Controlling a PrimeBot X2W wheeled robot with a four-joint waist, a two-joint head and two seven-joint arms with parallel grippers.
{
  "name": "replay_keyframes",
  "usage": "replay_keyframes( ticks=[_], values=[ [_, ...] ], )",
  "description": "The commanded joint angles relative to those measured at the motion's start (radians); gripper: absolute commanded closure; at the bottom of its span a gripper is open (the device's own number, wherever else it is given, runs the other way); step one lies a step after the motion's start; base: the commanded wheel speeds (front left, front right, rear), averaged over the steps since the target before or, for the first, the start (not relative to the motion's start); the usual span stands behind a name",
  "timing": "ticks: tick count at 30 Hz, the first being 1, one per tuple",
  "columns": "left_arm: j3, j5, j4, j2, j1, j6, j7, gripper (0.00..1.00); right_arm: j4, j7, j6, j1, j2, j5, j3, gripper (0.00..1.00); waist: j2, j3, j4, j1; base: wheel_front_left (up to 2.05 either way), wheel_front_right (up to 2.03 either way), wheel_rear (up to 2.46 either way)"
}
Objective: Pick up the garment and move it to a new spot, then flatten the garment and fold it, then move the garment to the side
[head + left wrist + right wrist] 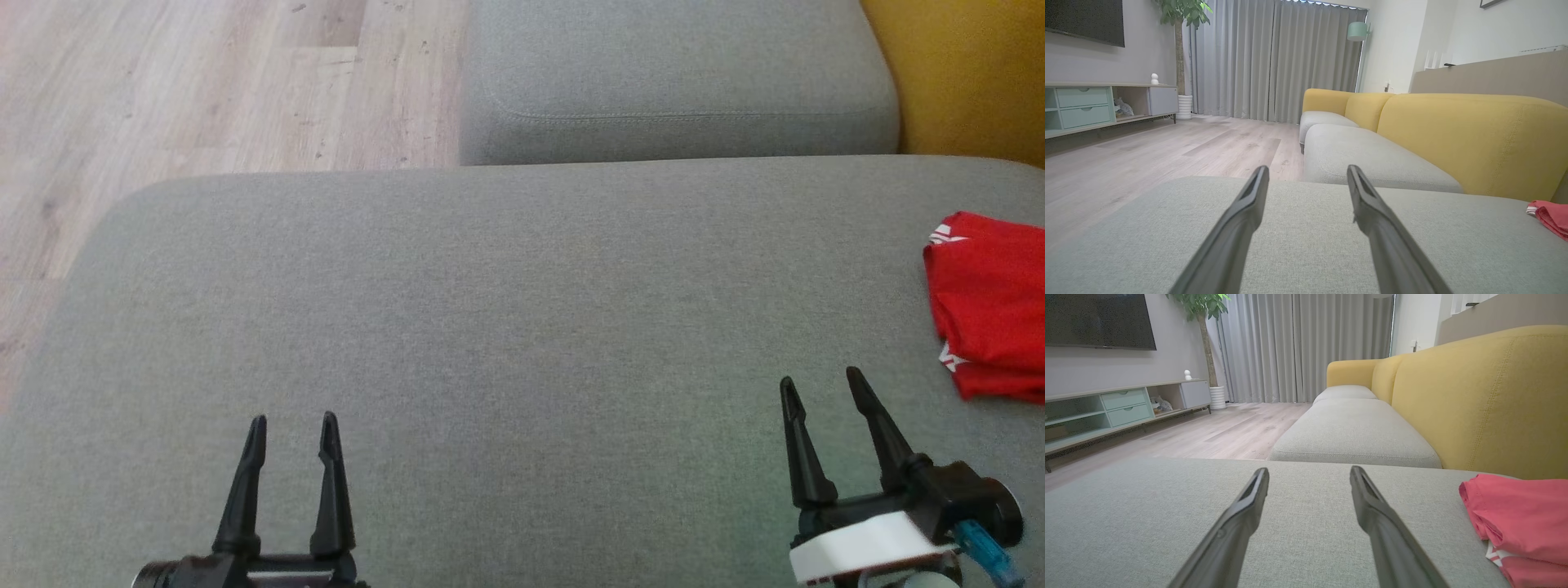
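While both pairs of jaws are held apart with nothing between them, the left gripper (294,418) and right gripper (820,377) are poised over the wide grey woven-fabric sofa cushion (506,327); the folded red cloth garment (992,306) is seen lying at the cushion's right edge, near the right gripper, beside the yellow upholstered backrest (1494,400).

Home living room, grey-cushioned yellow sofa (1474,396), wall television (1094,320) and low cabinet (1122,404) across the wood floor (1229,428) from it, potted plant (1199,303) and grey curtains (1306,347) past its far end.
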Motion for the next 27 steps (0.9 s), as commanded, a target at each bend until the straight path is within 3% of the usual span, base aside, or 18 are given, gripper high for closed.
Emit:
replay_keyframes(
  ticks=[1,2,3,7,27],
  values=[
    [0.032,0.013,-0.026,-0.003,-0.025,-0.001,-0.005,0.00,-0.037,-0.011,-0.001,-0.024,-0.001,-0.010,0.017,0.00,-0.0001,-0.001,-0.005,0.0000,0.00,0.00,0.00],
    [0.030,0.013,-0.026,-0.003,-0.024,-0.003,-0.005,0.00,-0.038,-0.011,-0.001,-0.024,-0.001,-0.011,0.017,0.00,-0.0001,-0.002,-0.008,0.0000,0.00,0.00,0.00],
    [0.000,0.007,0.004,0.000,0.003,-0.001,0.000,1.00,0.000,0.000,0.000,0.000,0.002,0.000,-0.001,1.00,-0.0001,-0.002,-0.007,0.0000,0.00,0.00,0.00],
    [-0.004,0.005,0.063,-0.001,0.013,0.000,0.000,1.00,0.057,0.002,0.000,0.016,0.003,0.003,0.005,1.00,-0.0001,-0.002,-0.010,0.0000,0.00,0.00,0.00],
    [0.020,-0.229,0.094,0.013,-0.034,-0.023,0.041,1.00,0.065,0.044,0.000,-0.020,-0.009,0.253,-0.004,1.00,-0.0001,0.005,-0.018,0.0000,0.00,0.00,0.00]
  ],
)
